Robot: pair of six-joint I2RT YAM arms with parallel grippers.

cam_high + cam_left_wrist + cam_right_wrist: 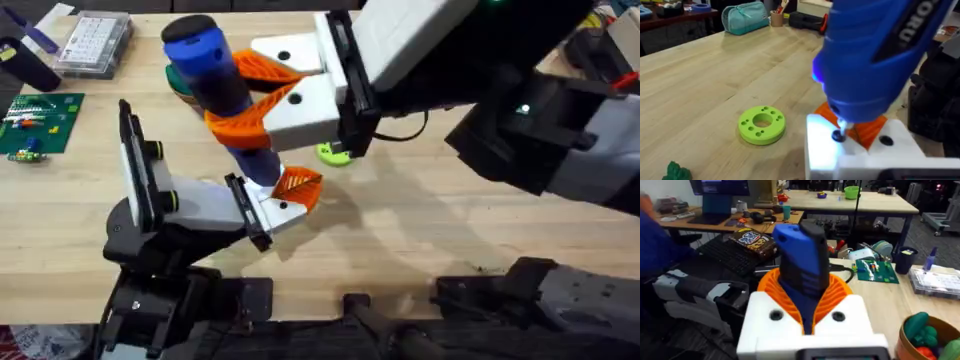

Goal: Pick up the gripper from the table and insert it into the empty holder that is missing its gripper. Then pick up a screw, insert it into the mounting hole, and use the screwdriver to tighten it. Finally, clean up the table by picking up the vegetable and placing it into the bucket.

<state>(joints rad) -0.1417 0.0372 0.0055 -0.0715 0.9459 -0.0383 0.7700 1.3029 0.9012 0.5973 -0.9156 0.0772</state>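
Observation:
My right gripper (pixel 250 108), a white block with ribbed orange fingers, is shut on the blue screwdriver (pixel 215 75), which stands nearly upright. The screwdriver's (pixel 875 55) thin bit rests on a dark screw (pixel 838 135) in the white holder (pixel 855 155) at the end of my left arm (pixel 190 205). The orange ribbed gripper (pixel 298 187) sits in that holder (pixel 272 212), and it (pixel 867 129) also shows just behind the bit. The dark-green vegetable (pixel 677 171) lies on the table near the lime-green ring (pixel 761 124).
The lime-green ring (pixel 335 152) lies just beyond the holder. A round orange-brown container (pixel 907 342) holds green and red toys; I cannot tell whether it is the bucket. A green circuit board (pixel 38 122) and a clear parts box (pixel 95 42) sit at the far left.

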